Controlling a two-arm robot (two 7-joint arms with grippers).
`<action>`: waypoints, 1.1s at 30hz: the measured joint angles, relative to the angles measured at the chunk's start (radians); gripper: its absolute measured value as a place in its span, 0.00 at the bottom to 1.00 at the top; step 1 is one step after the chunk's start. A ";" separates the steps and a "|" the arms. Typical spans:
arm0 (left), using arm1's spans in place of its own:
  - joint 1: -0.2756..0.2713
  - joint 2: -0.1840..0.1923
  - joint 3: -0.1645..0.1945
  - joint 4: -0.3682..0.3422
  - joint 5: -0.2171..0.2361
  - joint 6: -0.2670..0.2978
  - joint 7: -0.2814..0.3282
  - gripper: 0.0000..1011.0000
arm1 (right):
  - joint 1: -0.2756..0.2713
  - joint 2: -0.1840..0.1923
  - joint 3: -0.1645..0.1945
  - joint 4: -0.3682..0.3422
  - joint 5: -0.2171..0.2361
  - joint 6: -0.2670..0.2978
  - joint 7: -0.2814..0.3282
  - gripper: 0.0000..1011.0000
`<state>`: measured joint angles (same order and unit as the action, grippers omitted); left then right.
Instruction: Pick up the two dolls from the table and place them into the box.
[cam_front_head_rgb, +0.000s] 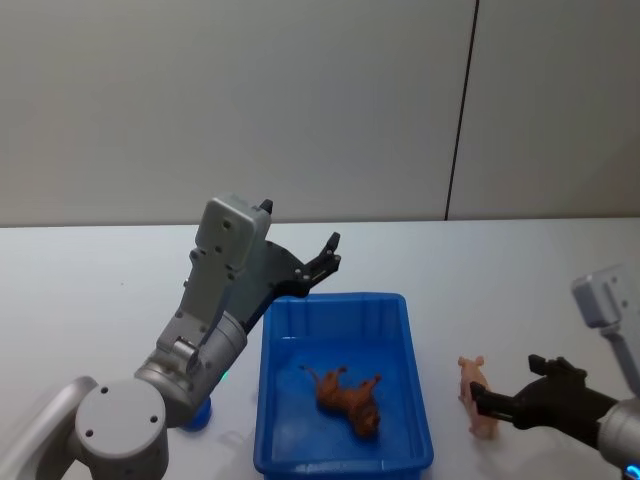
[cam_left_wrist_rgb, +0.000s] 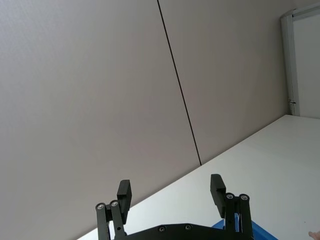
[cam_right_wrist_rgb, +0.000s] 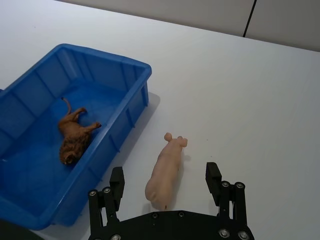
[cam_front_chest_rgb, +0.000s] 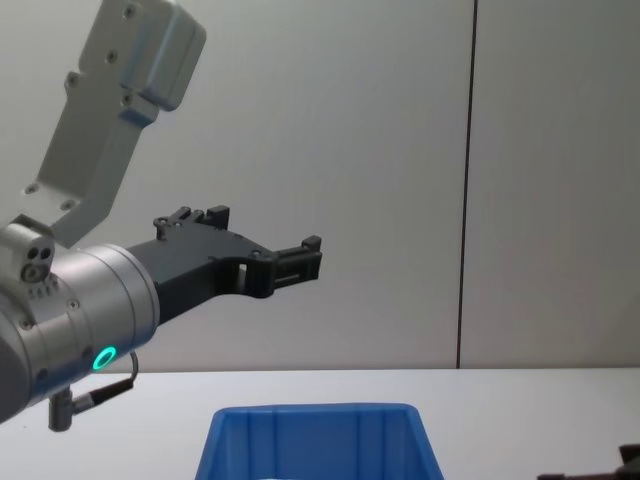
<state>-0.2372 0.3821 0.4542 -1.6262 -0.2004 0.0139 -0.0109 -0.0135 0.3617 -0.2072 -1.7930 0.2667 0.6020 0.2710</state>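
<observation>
1. Reddish-brown fuzzy doll (cam_front_head_rgb: 347, 398) lies in the bright blue plastic box (cam_front_head_rgb: 335, 298).
2. Right hand (cam_right_wrist_rgb: 165, 175), spread, straddles the pink pig doll (cam_right_wrist_rgb: 167, 157) near the bench (cam_front_head_rgb: 520, 270)'s front edge, seemingly to grasp it.
3. Left hand (cam_left_wrist_rgb: 170, 184), spread, hovers clear above the box.

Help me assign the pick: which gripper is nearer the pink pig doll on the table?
Right. The right gripper is open, right beside the pink pig doll. The left gripper is open, raised high over the far rim of the box.

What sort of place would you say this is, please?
Probably a robotics test lab: plain white table, bare wall panels, a blue box holding a brown doll, a pink doll beside it.
</observation>
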 joint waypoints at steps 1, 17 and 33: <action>0.000 0.000 0.000 0.000 0.000 0.000 0.000 0.99 | 0.003 -0.005 -0.004 0.006 -0.007 -0.002 -0.003 0.99; 0.000 0.000 0.000 0.000 0.000 0.000 0.000 0.99 | 0.063 -0.082 -0.062 0.135 -0.119 -0.033 -0.048 0.99; 0.000 0.000 0.000 0.000 0.000 0.000 0.000 0.99 | 0.101 -0.122 -0.084 0.234 -0.162 -0.044 -0.050 0.89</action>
<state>-0.2372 0.3821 0.4542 -1.6262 -0.2004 0.0139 -0.0109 0.0876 0.2398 -0.2908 -1.5589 0.1049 0.5582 0.2210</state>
